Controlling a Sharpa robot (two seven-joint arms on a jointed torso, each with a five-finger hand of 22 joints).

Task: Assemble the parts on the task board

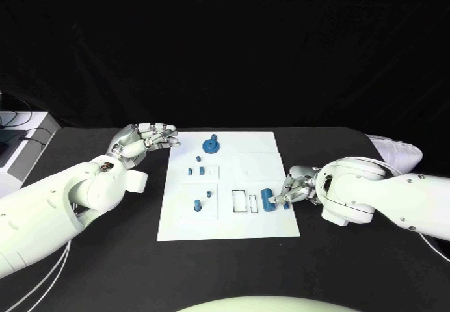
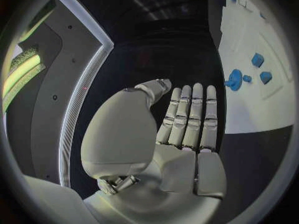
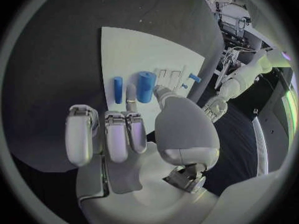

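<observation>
The white task board (image 1: 229, 221) lies mid-table. A blue cylinder (image 1: 268, 196) and a thin blue bar (image 1: 274, 207) lie near its right edge. My right hand (image 1: 294, 187) sits at that edge; the thumb (image 3: 163, 92) and one fingertip (image 3: 131, 90) hover by the cylinder (image 3: 146, 86) without gripping it, other fingers curled. The bar (image 3: 117, 89) lies just beyond that finger. A round blue part (image 1: 212, 145) stands at the board's far end, with small blue pieces (image 1: 195, 171) below it. My left hand (image 1: 145, 140) hovers off the far left corner, empty, fingers partly bent.
Rectangular outlined slots (image 1: 243, 200) lie just left of the cylinder. Two more small blue pieces (image 1: 198, 205) stand in the board's left column. White equipment (image 1: 19, 146) sits at the table's far left edge. Black tabletop surrounds the board.
</observation>
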